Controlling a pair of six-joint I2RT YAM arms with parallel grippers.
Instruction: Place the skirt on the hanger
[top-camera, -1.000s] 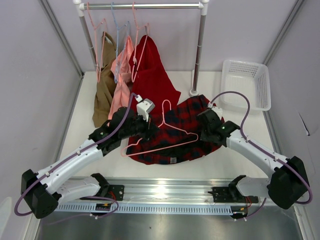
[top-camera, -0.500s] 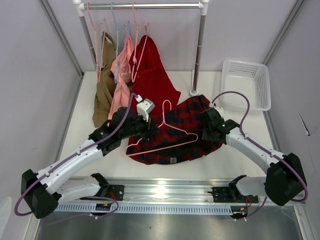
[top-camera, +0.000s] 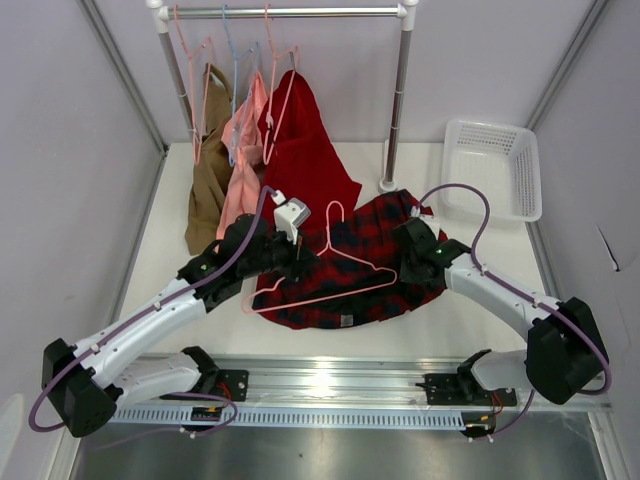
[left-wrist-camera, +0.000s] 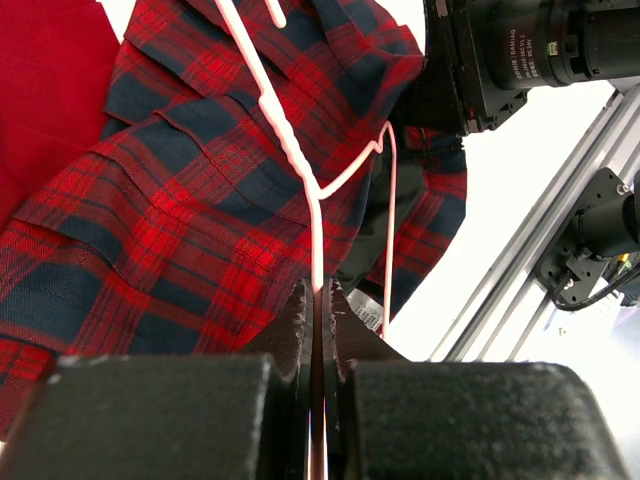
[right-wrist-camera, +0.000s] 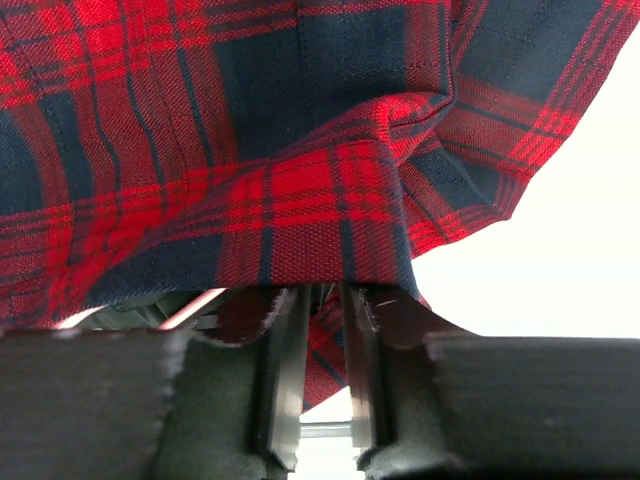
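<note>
While the pink hanger (left-wrist-camera: 316, 240) is held above the plaid skirt (top-camera: 345, 300) on the bench (top-camera: 450, 320), hook toward 12 o'clock, hanging seems barely begun. At 9 o'clock the left claw (left-wrist-camera: 318, 295) is clenched on hanger wire; at 3 o'clock the right claw (right-wrist-camera: 325, 300) is closing under the skirt's edge.

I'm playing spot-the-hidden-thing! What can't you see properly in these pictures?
- Right wrist view: the skirt drapes over the right tool, so pinched or not is unclear.
- Left wrist view: the hanger runs off the top edge, far end unseen.
- Top view: the white label is too small to read.
</note>
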